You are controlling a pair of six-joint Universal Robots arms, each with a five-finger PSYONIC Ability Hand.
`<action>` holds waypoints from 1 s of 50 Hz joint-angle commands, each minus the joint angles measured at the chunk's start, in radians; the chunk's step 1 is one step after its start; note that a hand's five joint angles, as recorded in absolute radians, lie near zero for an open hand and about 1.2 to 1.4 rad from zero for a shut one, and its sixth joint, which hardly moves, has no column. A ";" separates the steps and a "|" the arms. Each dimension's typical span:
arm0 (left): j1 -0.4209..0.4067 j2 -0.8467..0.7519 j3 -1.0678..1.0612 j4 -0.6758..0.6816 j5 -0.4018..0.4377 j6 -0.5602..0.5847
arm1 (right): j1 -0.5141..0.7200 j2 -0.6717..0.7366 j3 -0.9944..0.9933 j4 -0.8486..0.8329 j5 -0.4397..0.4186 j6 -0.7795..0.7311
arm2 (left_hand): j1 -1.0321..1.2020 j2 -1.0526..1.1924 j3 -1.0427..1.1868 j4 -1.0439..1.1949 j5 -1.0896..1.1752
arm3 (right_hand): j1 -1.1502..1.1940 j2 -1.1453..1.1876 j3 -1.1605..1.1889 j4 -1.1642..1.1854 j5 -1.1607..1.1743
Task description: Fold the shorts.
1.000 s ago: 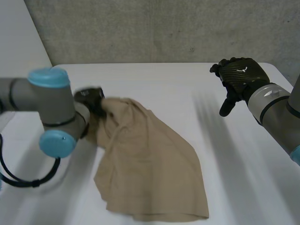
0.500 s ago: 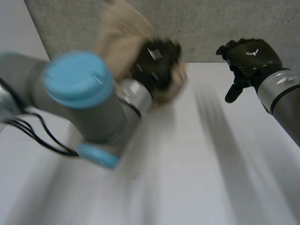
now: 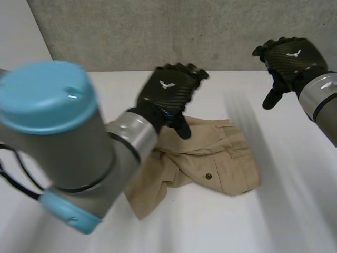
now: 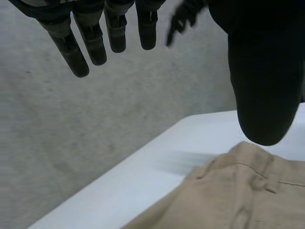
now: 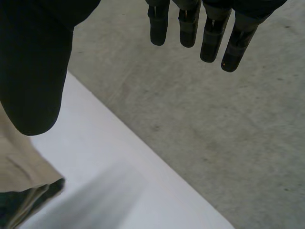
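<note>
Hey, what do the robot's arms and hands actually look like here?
The left arm and right arm are thick grey tubes, the left with round light-blue caps. Silver-grey wrists carry a dark ring. The left hand and right hand are black with a carbon-fibre weave, each with a small white bird-like mark on its back.

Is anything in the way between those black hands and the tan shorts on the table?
Nothing visible. The shorts lie crumpled on the white table. The left hand hangs open just above them, thumb over the cloth; the right hand is open and raised off to the side, with bare table between.
</note>
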 commanded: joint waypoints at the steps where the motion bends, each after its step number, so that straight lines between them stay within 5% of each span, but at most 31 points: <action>1: 0.106 0.117 -0.145 -0.003 -0.048 0.001 | 0.007 0.048 0.021 0.027 -0.118 -0.039 | -0.025 -0.014 -0.030 -0.019 -0.013 | 0.002 -0.050 -0.035 -0.064 -0.072; 9: 0.160 0.105 -0.217 -0.005 -0.226 0.002 | 0.025 0.192 -0.029 0.030 -0.161 -0.046 | -0.010 0.000 -0.015 -0.004 0.002 | 0.162 0.110 0.125 0.096 0.088; 22: 0.197 -0.137 -0.146 -0.032 -0.229 0.010 | 0.081 0.398 -0.154 0.030 -0.149 -0.046 | 0.001 0.012 -0.003 0.007 0.013 | 0.235 0.184 0.199 0.170 0.161; 29: 0.211 -0.279 -0.033 -0.128 -0.238 0.008 | 0.093 0.456 -0.189 0.037 -0.142 -0.048 | 0.048 0.059 0.044 0.054 0.060 | 0.561 0.509 0.524 0.495 0.487; 36: 0.231 -0.397 0.148 -0.168 -0.245 0.014 | 0.093 0.511 -0.249 0.043 -0.104 -0.055 | 0.550 0.560 0.545 0.556 0.562 | 1.212 1.160 1.175 1.146 1.138; 38: 0.249 -0.429 0.229 -0.169 -0.245 0.017 | 0.094 0.536 -0.293 0.042 -0.081 -0.080 | 0.931 0.941 0.926 0.937 0.943 | 1.224 1.172 1.187 1.158 1.150; 41: 0.267 -0.466 0.338 -0.168 -0.242 0.057 | 0.102 0.563 -0.356 0.036 -0.047 -0.117 | 1.160 1.171 1.155 1.166 1.172 | 1.224 1.172 1.187 1.158 1.150; 47: 0.297 -0.504 0.583 -0.120 -0.234 0.233 | 0.113 0.610 -0.608 -0.120 0.012 -0.186 | 1.161 1.171 1.156 1.167 1.173 | 1.224 1.172 1.187 1.158 1.150; 50: 0.292 -0.497 0.717 0.010 -0.237 0.300 | 0.114 0.590 -0.677 -0.361 0.019 -0.166 | 1.161 1.171 1.156 1.167 1.173 | 1.224 1.172 1.187 1.158 1.150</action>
